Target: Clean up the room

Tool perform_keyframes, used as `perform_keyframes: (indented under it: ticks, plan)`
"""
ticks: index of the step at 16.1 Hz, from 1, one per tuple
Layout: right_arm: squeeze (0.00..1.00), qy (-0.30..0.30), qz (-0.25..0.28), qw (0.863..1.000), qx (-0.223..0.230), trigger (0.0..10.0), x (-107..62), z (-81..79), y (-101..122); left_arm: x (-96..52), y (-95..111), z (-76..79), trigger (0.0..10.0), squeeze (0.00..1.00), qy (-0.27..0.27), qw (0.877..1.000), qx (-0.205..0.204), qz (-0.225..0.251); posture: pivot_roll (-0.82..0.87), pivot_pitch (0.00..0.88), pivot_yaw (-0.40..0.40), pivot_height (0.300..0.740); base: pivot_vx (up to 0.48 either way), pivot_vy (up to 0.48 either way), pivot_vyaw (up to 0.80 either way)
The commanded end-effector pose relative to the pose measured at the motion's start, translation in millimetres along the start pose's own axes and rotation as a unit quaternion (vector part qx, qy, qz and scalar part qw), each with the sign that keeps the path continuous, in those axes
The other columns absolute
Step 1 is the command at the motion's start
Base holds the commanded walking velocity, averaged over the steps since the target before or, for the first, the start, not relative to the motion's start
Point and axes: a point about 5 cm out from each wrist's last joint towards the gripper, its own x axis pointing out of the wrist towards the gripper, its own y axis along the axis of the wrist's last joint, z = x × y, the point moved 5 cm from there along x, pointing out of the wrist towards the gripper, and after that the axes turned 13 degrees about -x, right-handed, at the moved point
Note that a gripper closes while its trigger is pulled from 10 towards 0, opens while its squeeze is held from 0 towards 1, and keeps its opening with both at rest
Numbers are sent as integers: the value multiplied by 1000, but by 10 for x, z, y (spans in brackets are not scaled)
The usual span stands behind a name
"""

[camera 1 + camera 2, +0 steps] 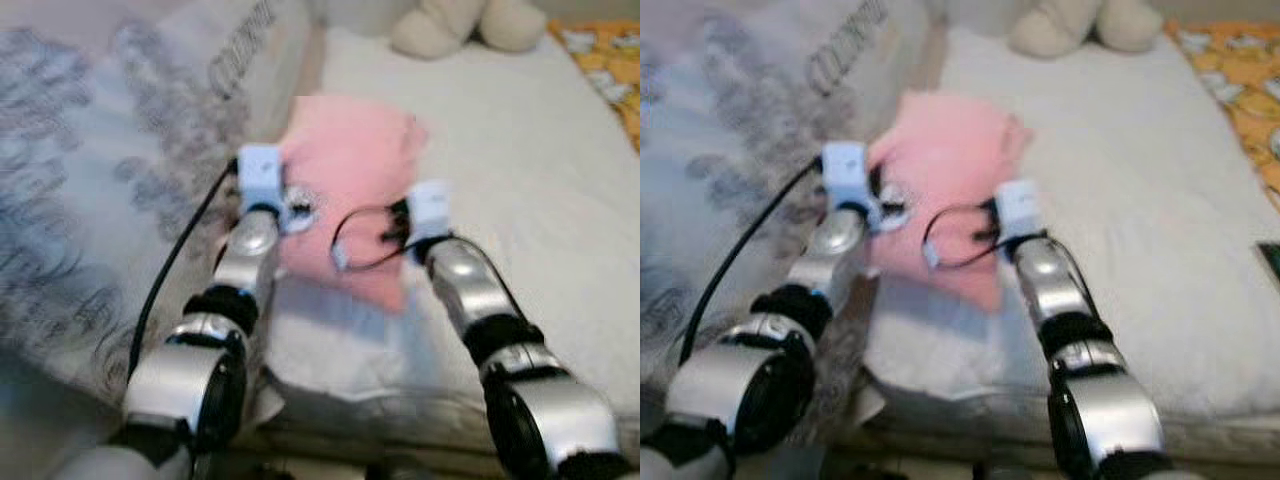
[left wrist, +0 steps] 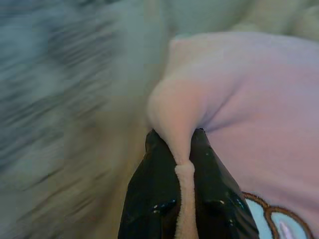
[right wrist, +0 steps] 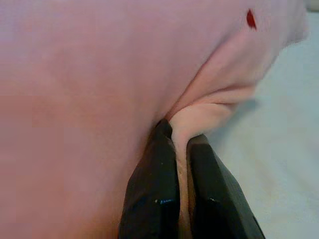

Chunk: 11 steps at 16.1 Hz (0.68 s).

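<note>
Our head pair faces down over the white bed [image 1: 520,200], somewhat blurred, our wrist cameras pressed near the pink cloth [image 1: 350,190] both share

You are not getting any readable text, label, brand or number here. Grey patterned blanket [image 1: 120,170] at far left is carrying dark lettering-like print near its far edge, but blur is making it illegible. Pink cloth [image 2: 259,114] is showing round blue-and-brown emblem at its near edge and small red mark [image 3: 250,19] in right wrist view; neither is reading as letters.
</note>
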Motion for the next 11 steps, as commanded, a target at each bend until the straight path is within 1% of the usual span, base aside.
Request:
perform_keyframes:
  ticks: [1, 2, 4, 5, 6, 7, 9, 11]
  plan:
    - [0, 18, -9, 999, -25, 10000, 11, -32, -22, 37, 167, -87, 10000, 0, 27, 999, 0, 29, -221, 88, 73, 740, 0, 0, 0]
    - [0, 35, -17, 998, -48, 10000, 26, -90, -40, 31, 142, -166, 10000, 0, 44, 999, 16, 28, -222, 107, 73, 740, 0, 0, 0]
    - [0, 50, -35, 995, -73, 10000, 26, -163, -128, 1, 21, -316, 10000, 0, 69, 997, 26, 7, -211, 145, 67, 740, 0, 0, 0]
    - [0, 56, -46, 993, -94, 10000, 2, -188, -220, -36, -117, -338, 10000, 0, 73, 996, 38, -14, -205, 166, 62, 740, 0, 0, 0]
    - [0, 61, -60, 990, -116, 10000, -26, -194, -319, -73, -249, -310, 10000, 0, 71, 996, 47, -33, -205, 180, 60, 740, 0, 0, 0]
    - [0, 57, -71, 988, -128, 10000, -57, -156, -399, -97, -328, -228, 10000, 0, 59, 996, 49, -41, -210, 196, 54, 740, 0, 0, 0]
    - [0, 52, -81, 986, -134, 10000, -84, -108, -465, -102, -368, -146, 10000, 0, 50, 997, 43, -49, -216, 209, 55, 740, 0, 0, 0]
    - [0, 45, -84, 986, -136, 10000, -92, -72, -480, -104, -382, -139, 10000, 0, 56, 997, 21, -53, -217, 210, 56, 740, 0, 0, 0]
